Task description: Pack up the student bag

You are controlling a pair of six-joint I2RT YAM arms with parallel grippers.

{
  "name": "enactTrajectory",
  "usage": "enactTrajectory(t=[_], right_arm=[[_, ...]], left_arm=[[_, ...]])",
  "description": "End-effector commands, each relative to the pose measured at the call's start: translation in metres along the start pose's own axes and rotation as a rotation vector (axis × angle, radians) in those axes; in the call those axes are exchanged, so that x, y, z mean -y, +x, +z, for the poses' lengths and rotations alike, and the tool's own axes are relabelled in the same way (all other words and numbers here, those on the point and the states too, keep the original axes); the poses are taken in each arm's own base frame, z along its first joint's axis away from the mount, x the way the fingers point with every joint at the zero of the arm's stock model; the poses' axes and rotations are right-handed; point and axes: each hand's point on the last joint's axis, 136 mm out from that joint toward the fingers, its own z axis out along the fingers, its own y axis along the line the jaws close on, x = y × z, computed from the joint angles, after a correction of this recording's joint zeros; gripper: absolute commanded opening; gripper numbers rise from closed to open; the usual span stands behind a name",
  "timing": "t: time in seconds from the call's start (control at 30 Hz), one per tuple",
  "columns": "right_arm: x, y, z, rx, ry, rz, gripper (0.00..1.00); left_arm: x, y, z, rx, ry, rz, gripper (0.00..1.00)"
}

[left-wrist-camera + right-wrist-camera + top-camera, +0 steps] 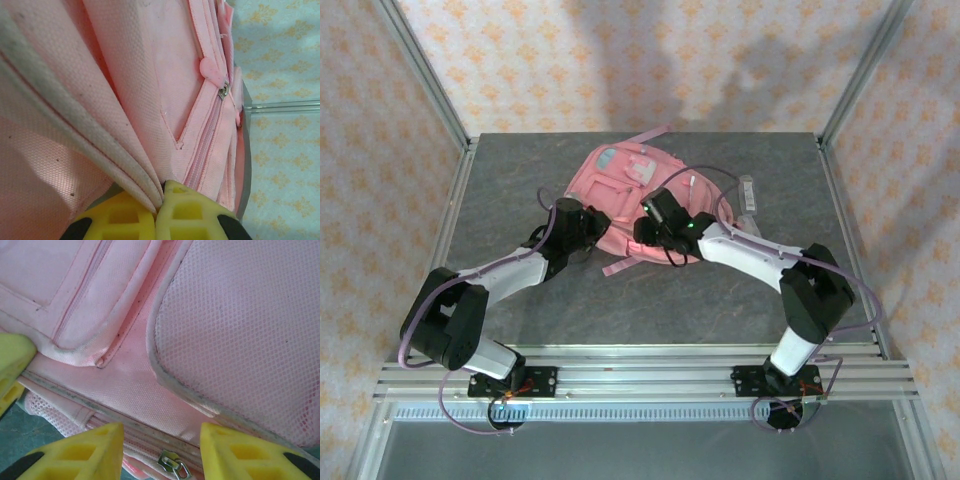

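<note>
Your left claw (160, 197) is clamped on a fold at the left edge of the bag (620, 185). The bag lies far-middle on the desk (500, 200). Your right claw (161, 442) stands part-wide over the bag's near zip edge, gripping nothing. There is bare desk on both sides of the bag.

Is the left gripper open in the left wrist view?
No, the left gripper has its yellow fingers pressed together, pinching a fold of the bag.

Parted tool (160, 442) over pink student bag (145, 385)
</note>
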Motion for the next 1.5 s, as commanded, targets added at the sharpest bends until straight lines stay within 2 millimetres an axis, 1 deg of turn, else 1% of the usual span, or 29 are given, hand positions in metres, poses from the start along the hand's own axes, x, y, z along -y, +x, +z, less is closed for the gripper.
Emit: enactTrajectory(t=[0.0, 0.07, 0.17, 0.23, 0.4, 0.43, 0.5, 0.53, 0.6, 0.63, 0.7, 0.73, 0.9, 0.93, 0.97, 1.07, 1.13, 1.27, 1.37, 1.4, 1.47], right_arm=[[0.013, 0.016, 0.0, -0.038, 0.04, -0.035, 0.44], [0.017, 0.023, 0.0, -0.052, 0.053, -0.05, 0.44], [0.016, 0.032, 0.003, -0.079, 0.048, -0.066, 0.43], [0.018, 0.036, 0.004, -0.09, 0.057, -0.071, 0.4], [0.015, 0.045, 0.007, -0.11, 0.047, -0.083, 0.26], [0.014, 0.045, 0.006, -0.111, 0.049, -0.086, 0.21], [0.011, 0.045, 0.003, -0.107, 0.041, -0.08, 0.09], [0.01, 0.044, 0.001, -0.102, 0.036, -0.074, 0.08], [0.009, 0.042, -0.004, -0.09, 0.02, -0.062, 0.08], [0.007, 0.042, -0.005, -0.089, 0.011, -0.059, 0.1], [0.006, 0.043, -0.006, -0.089, -0.001, -0.057, 0.22], [0.006, 0.045, -0.005, -0.093, 0.002, -0.056, 0.23], [0.002, 0.052, 0.003, -0.117, -0.016, -0.048, 0.22], [0.004, 0.052, 0.003, -0.114, -0.007, -0.048, 0.21], [0.005, 0.053, 0.004, -0.113, 0.003, -0.045, 0.15], [0.011, 0.052, 0.005, -0.1, 0.03, -0.028, 0.09], [0.014, 0.049, 0.003, -0.08, 0.051, -0.018, 0.0], [0.018, 0.042, -0.003, -0.047, 0.074, -0.006, 0.0], [0.012, 0.042, -0.004, -0.05, 0.05, -0.022, 0.0], [0.011, 0.044, -0.002, -0.058, 0.049, -0.027, 0.01], [0.01, 0.05, 0.004, -0.074, 0.053, -0.037, 0.09]], left_arm=[[0.036, -0.006, -0.007, 0.011, 0.141, 0.041, 0.0], [0.037, -0.005, -0.007, 0.009, 0.144, 0.04, 0.0], [0.038, -0.007, -0.007, 0.013, 0.142, 0.042, 0.0], [0.04, -0.007, -0.007, 0.014, 0.145, 0.043, 0.0], [0.039, -0.008, -0.006, 0.017, 0.138, 0.042, 0.0], [0.039, -0.009, -0.006, 0.019, 0.137, 0.041, 0.0], [0.038, -0.009, -0.005, 0.018, 0.134, 0.04, 0.0], [0.039, -0.009, -0.005, 0.018, 0.135, 0.041, 0.0], [0.038, -0.009, -0.005, 0.017, 0.133, 0.041, 0.0], [0.038, -0.009, -0.005, 0.018, 0.134, 0.041, 0.0], [0.039, -0.009, -0.004, 0.017, 0.136, 0.039, 0.0], [0.039, -0.009, -0.004, 0.018, 0.137, 0.038, 0.0], [0.039, -0.009, -0.003, 0.015, 0.138, 0.037, 0.0], [0.039, -0.009, -0.003, 0.015, 0.137, 0.035, 0.0], [0.039, -0.008, -0.003, 0.015, 0.139, 0.036, 0.0], [0.04, -0.009, -0.003, 0.016, 0.141, 0.037, 0.0], [0.039, -0.009, -0.003, 0.015, 0.14, 0.035, 0.0], [0.039, -0.008, -0.002, 0.011, 0.143, 0.031, 0.0], [0.04, -0.008, -0.002, 0.012, 0.144, 0.03, 0.0], [0.04, -0.008, -0.003, 0.011, 0.145, 0.029, 0.0], [0.04, -0.007, -0.002, 0.01, 0.148, 0.023, 0.0]])
